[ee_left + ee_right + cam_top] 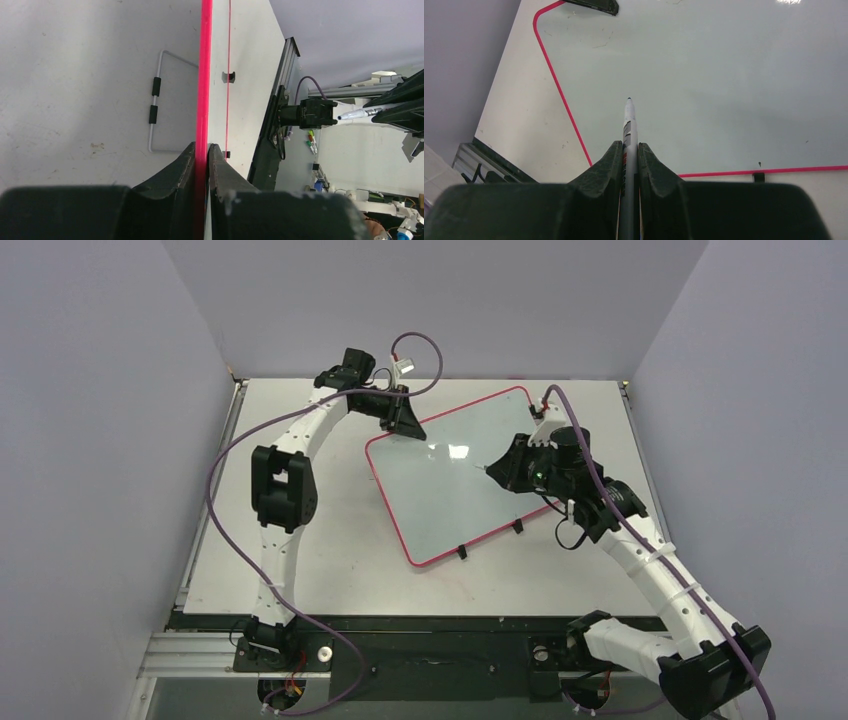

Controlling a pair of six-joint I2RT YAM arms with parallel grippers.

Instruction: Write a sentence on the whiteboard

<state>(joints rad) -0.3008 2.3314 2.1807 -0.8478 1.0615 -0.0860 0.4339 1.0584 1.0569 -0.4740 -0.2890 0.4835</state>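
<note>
The whiteboard [450,490] lies slanted across the middle of the table, white with a thin red-pink rim. No sentence shows on its face [724,75]. My left gripper [400,430] is at the board's far left corner. In the left wrist view it [201,146] is shut on the red rim [205,75], which runs edge-on between the fingers. My right gripper [497,470] hovers over the board's right half, shut on a grey marker [629,120]. The marker's dark tip points at the bare white face, and whether it touches I cannot tell.
Two small black clips [463,553] [517,527] sit on the board's near edge. A bent wire stand with black sleeves [155,100] shows left of the rim in the left wrist view. Grey walls close in the table on three sides. Purple cables loop above both arms.
</note>
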